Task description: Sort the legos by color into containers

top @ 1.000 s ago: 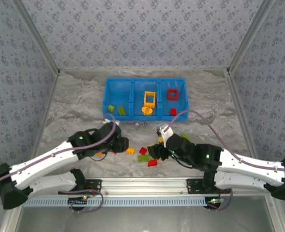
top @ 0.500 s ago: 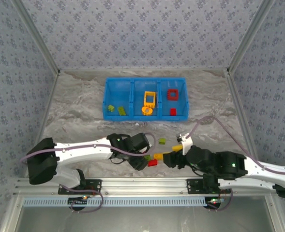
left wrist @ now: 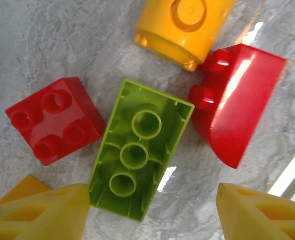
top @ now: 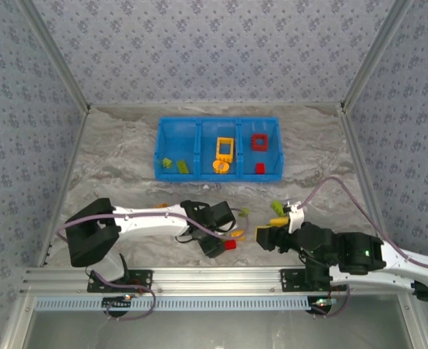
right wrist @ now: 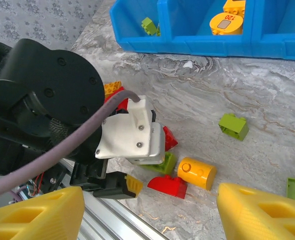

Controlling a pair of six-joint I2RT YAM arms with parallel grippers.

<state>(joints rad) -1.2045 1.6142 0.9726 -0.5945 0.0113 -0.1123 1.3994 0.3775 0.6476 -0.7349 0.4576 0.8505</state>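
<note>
- Left gripper (left wrist: 152, 202): jaws spread wide, nothing held. An upturned lime green brick (left wrist: 137, 150) lies between the fingertips, nearer the one at the view's left.
- Just left of that brick: red four-stud brick (left wrist: 54, 120). Just right: red curved brick (left wrist: 237, 100). Beyond: yellow-orange cylinder (left wrist: 185, 25).
- Right gripper (right wrist: 150, 210): jaws spread wide, nothing held. The cylinder lies just ahead; a lime block (right wrist: 234, 126) lies farther ahead, to the right.
- Blue bin (right wrist: 197, 46): well ahead of both grippers. Left compartment holds green pieces (top: 176, 166), middle yellow pieces (top: 223, 153), right red pieces (top: 259, 142).
</note>
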